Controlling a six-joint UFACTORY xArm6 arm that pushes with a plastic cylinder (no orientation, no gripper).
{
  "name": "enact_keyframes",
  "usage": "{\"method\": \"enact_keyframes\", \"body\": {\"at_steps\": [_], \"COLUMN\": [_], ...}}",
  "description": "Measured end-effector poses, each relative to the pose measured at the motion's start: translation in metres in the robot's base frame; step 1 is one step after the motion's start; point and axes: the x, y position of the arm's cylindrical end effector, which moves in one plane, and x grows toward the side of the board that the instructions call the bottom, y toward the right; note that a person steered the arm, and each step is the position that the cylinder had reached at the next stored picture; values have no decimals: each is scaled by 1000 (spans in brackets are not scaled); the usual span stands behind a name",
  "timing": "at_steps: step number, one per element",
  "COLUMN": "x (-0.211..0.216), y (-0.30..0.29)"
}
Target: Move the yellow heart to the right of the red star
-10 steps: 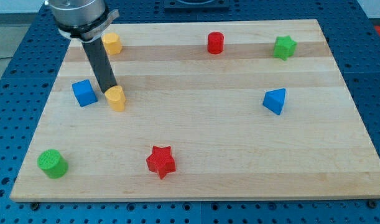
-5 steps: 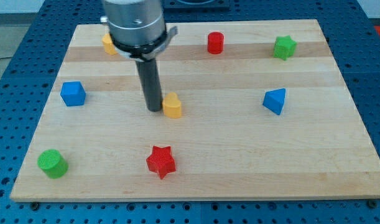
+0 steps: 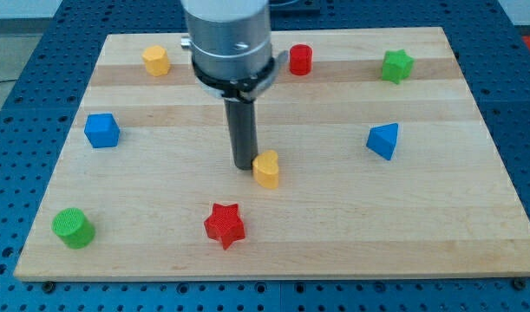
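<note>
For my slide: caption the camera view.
My tip presses the yellow heart's left side, above and right of the red star.

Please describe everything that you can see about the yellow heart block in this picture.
The yellow heart is a small block of one plain yellow colour, and it looks like smooth plastic. It lies flat on the wooden board, near the board's middle. My tip is right against its left side and seems to touch it. The red star lies below it and a little to the view's left, clearly apart. Nothing else touches the heart.
</note>
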Motion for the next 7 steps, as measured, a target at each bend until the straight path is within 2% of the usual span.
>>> {"method": "enact_keyframes", "body": {"at_steps": [2,3,4,5,7], "x": [52,56,17,17,66], "y": [70,113,111,134,183]}}
